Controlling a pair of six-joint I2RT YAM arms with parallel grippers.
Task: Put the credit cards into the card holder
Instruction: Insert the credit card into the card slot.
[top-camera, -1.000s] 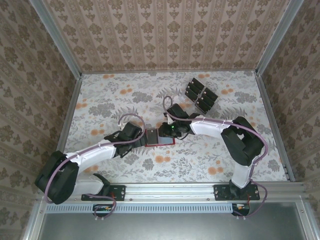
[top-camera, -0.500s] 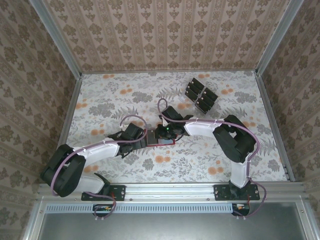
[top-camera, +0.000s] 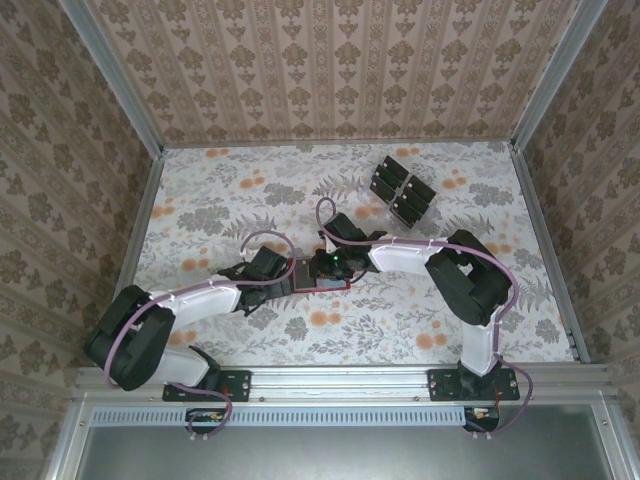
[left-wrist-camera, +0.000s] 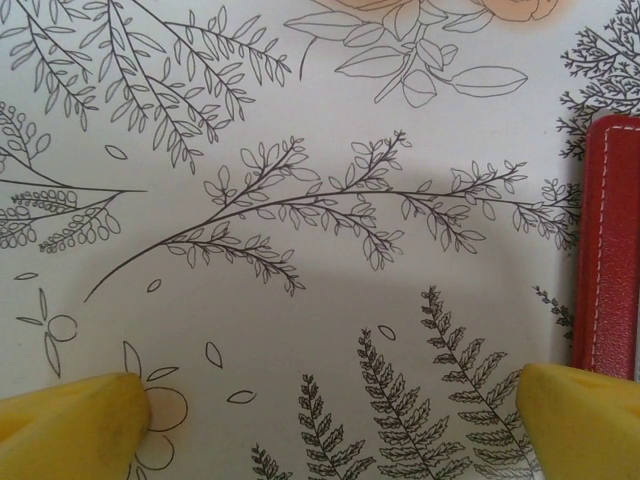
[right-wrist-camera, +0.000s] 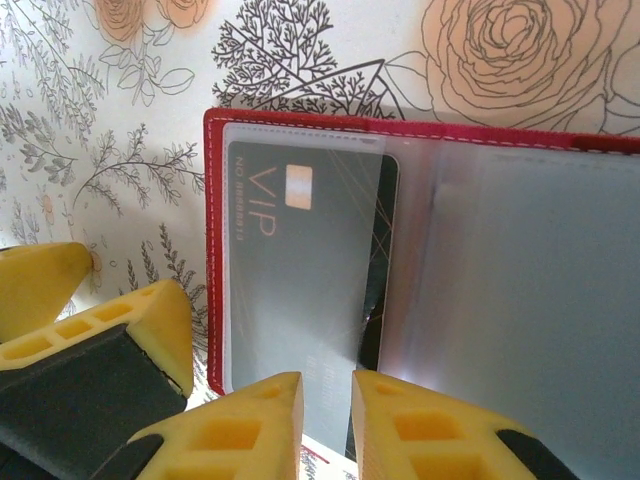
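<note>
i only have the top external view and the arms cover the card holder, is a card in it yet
Observer: Yes. The right wrist view shows the card holder lying open, with a dark credit card marked VIP under its clear sleeve.
Operator: is the right one gripping anything
Observer: The right gripper has its fingers nearly together at the holder's near edge. I cannot tell whether they pinch anything.
Operator: and the left
Observer: The left gripper is wide open over bare tablecloth, with the holder's red edge close beside one fingertip.
</note>
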